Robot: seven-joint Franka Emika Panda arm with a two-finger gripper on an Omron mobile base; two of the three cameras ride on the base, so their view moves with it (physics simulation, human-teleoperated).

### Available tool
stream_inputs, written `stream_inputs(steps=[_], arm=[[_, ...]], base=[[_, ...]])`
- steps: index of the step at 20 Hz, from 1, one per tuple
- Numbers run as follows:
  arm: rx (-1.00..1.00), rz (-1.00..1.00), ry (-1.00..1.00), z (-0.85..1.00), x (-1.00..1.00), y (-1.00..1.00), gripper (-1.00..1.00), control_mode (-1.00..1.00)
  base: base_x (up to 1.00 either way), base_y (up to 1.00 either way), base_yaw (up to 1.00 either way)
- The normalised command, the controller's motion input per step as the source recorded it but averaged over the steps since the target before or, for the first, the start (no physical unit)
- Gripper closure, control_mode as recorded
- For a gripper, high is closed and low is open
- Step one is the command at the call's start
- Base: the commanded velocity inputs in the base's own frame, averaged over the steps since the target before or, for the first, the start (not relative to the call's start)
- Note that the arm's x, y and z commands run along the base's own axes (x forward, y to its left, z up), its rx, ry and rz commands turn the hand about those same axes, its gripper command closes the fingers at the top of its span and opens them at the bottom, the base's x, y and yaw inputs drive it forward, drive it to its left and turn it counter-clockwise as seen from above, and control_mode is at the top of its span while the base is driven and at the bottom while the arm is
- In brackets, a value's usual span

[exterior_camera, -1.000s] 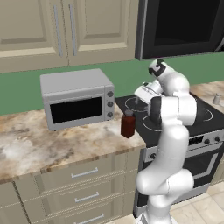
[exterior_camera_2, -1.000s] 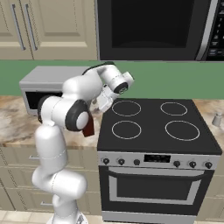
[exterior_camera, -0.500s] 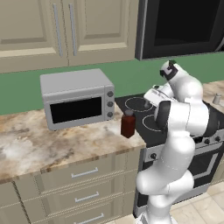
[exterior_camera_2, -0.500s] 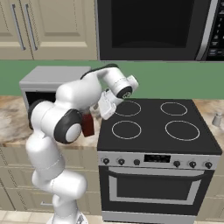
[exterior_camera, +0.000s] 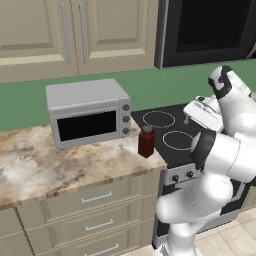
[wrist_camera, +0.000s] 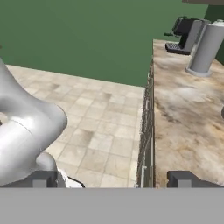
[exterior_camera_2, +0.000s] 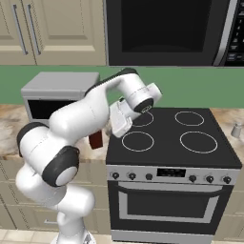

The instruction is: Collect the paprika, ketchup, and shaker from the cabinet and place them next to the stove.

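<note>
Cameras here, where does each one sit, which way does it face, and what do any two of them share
Left base view: behind the arm to its left, facing forward and down at the toaster oven, the paprika and the stove; the arm rises at lower right.
Right base view: behind the arm to its right, facing the stove; the arm rises at lower left, open gripper over the stove's left edge.
Hand view: on the hand, looking along the fingers over a marble counter and tiled floor.
Shared: both base views show stove, toaster oven and paprika.
</note>
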Motion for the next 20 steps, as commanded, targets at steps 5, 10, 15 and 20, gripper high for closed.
stream_inputs(steps=[5, 10, 15, 20], arm=[[0.0, -0.13, 0.0, 0.48, -0.74, -0.31, -1.0, -1.0], [0.0, -0.22, 0.04, 0.49, -0.7, -0.16, -1.0, -1.0], [0.0, -0.34, 0.12, 0.5, -0.55, 0.0, -1.0, -1.0], [0.01, -0.4, 0.17, 0.48, -0.47, 0.04, -1.0, -1.0]], base=[[0.0, 0.0, 0.0], [0.0, 0.0, 0.0], [0.0, 0.0, 0.0], [0.0, 0.0, 0.0]])
